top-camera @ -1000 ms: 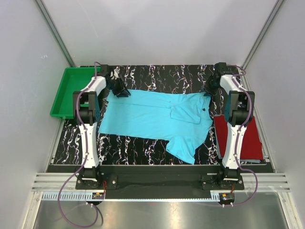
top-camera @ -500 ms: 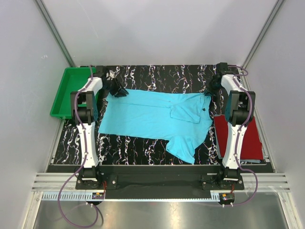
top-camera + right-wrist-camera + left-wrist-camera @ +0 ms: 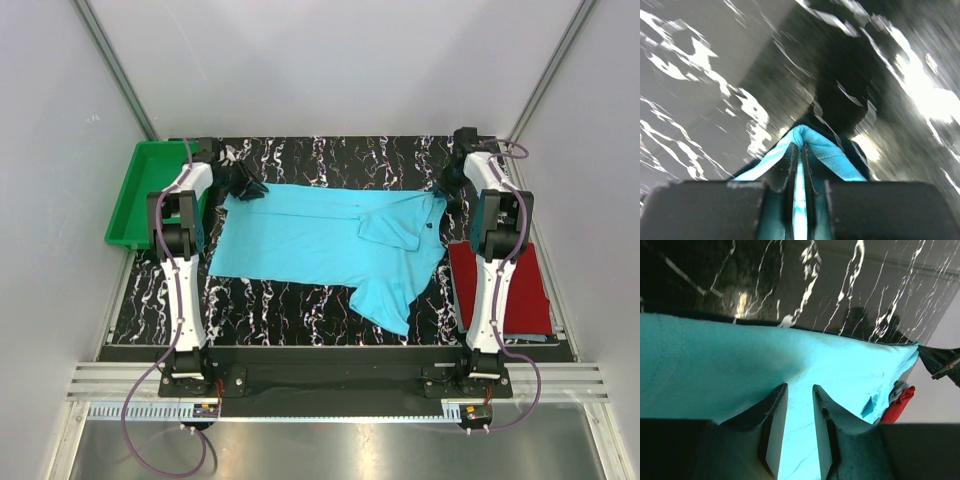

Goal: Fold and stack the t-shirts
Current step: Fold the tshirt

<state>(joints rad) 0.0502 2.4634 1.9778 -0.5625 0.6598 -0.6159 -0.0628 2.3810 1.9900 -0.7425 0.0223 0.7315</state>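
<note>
- Now, the turquoise t-shirt (image 3: 320,235) lies spread flat between the two grippers. Its length runs from one to the other, and one sleeve points back toward the arm bases.
- The left gripper (image 3: 245,185) sits at the shirt's far corner on its own side. In the left wrist view its fingers (image 3: 773,430) stand a narrow slit apart, with turquoise cloth filling the gap and creases running to the tips, but it does not have the cloth pinched.
- The right gripper (image 3: 445,190) is at the opposite far corner, by the neck end. The right wrist view shows its jaws pressed almost together on a thin fold of the shirt's edge, which rises to a peak at the tips.
- The dark red t-shirt (image 3: 520,290), a folded rectangle, lies beneath the right arm, nearer the base than that gripper and close beside the turquoise one.
- A green tray (image 3: 130,200) sits outward of the left gripper, on the far left corner of the black marbled table (image 3: 330,155).
</note>
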